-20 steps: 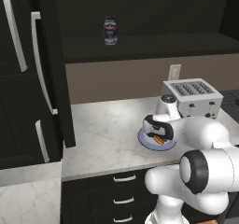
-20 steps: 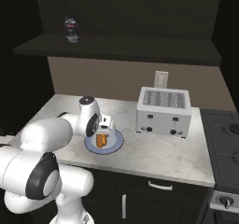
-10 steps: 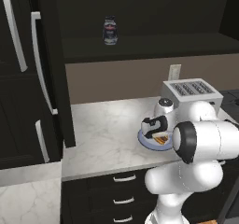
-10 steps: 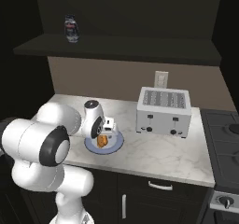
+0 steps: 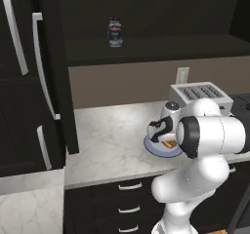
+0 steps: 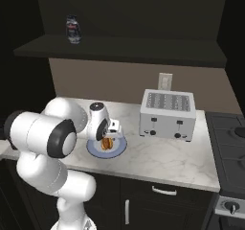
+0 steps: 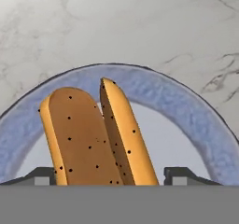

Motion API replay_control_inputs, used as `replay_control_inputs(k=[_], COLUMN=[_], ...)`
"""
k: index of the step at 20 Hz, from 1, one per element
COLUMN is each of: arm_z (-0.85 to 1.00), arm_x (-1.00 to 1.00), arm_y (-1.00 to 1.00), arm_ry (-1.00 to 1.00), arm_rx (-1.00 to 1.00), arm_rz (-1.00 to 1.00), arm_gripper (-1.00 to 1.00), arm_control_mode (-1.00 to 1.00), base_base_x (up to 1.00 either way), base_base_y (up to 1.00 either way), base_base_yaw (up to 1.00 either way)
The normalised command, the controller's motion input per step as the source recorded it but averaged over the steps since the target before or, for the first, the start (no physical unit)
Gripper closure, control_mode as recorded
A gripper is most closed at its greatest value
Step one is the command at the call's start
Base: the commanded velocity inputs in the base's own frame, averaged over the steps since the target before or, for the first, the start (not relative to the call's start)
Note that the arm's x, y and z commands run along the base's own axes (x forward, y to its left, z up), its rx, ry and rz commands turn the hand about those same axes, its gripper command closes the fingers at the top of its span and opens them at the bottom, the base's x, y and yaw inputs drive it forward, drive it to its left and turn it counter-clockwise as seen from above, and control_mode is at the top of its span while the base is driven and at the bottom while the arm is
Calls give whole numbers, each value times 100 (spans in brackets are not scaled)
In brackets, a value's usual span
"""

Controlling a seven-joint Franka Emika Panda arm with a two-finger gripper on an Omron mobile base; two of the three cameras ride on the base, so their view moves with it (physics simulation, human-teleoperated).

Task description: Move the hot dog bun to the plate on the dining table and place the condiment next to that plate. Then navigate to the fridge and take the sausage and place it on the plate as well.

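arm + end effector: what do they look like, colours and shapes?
Glossy white rounded arm links with dark bands at the joints, bulbous shoulder and elbow shells. White wrist ending in a white end effector with two small dark grey finger tips, blocky in the hand view. No cables or markings visible.

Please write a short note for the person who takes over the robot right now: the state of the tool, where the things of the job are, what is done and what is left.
Tool: jaws apart, one on each side of the hot dog bun; no grip visible yet.
Hot dog bun: lies on the blue-grey plate on the marble counter, left of the toaster.
Condiment: upright on the dark shelf above the counter.
Fridge: at the left, doors closed.
Done: nothing delivered; the tool is placed at the bun.
Left: grasp the bun and carry it to the dining table plate, put the condiment beside that plate, then fetch the sausage from the fridge.
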Motion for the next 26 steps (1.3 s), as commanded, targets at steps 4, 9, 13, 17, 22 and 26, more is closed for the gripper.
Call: replay_control_inputs(k=[4, 9, 13, 17, 22, 26], arm_z=[65, 100, 100, 100, 98, 62], arm_x=[-35, -53, -40, -30, -30, -13], arm_y=[0, 0, -2, -6, -14, -24], arm_ry=[-10, -15, -4, 0, 1, 3], arm_rx=[0, 0, 1, 5, 7, 3], arm_rz=[0, -1, -5, -6, -5, -2], arm_gripper=[100, 100, 100, 100, 100, 100], arm_control_mode=[-100, -100, -100, -100, -100, -100], base_base_x=[0, 0, 0, 0, 0, 0], base_base_y=[0, 0, 0, 0, 0, 0], base_base_yaw=[0, 0, 0, 0, 0, 0])
